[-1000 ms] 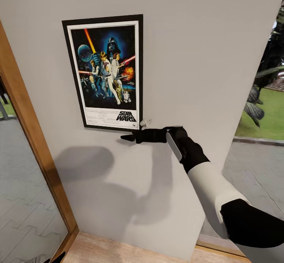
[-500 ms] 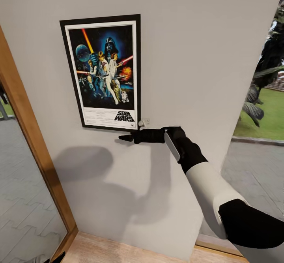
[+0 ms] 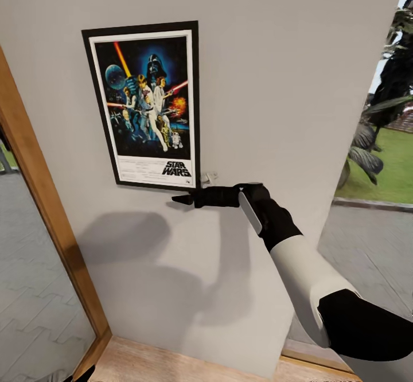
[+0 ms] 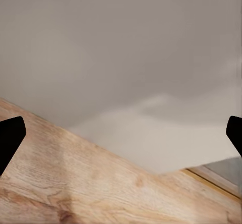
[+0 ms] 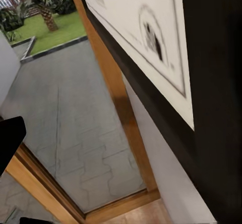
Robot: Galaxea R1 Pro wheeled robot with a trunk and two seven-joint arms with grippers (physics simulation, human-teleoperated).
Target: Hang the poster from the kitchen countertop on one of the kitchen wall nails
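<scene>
The poster (image 3: pixel 143 104) hangs upright and flat against the pale grey wall panel (image 3: pixel 287 72), with its Star Wars logo at the bottom. My right gripper (image 3: pixel 192 190) sits open at the poster's lower right corner, one dark finger (image 3: pixel 183 199) stretched just beneath the frame. In the right wrist view the poster's white border and black frame (image 5: pixel 146 37) pass very close, and one fingertip (image 5: pixel 7 141) stands far off to the side. A small white wall hook is visible just by that corner of the poster; the poster covers the wall behind it. My left gripper (image 4: pixel 121 133) hangs open low over the wood floor (image 4: pixel 75 183).
A wood-framed glass wall (image 3: pixel 40 198) runs along the panel's left side, with paving outside. To the right of the panel another glass pane (image 3: pixel 378 158) shows plants and lawn. A strip of light wood floor (image 3: pixel 172 365) lies at the panel's foot.
The whole picture has slid slightly left, so the camera has moved. The poster stays flat on the wall and my right gripper holds its place at the lower corner.
</scene>
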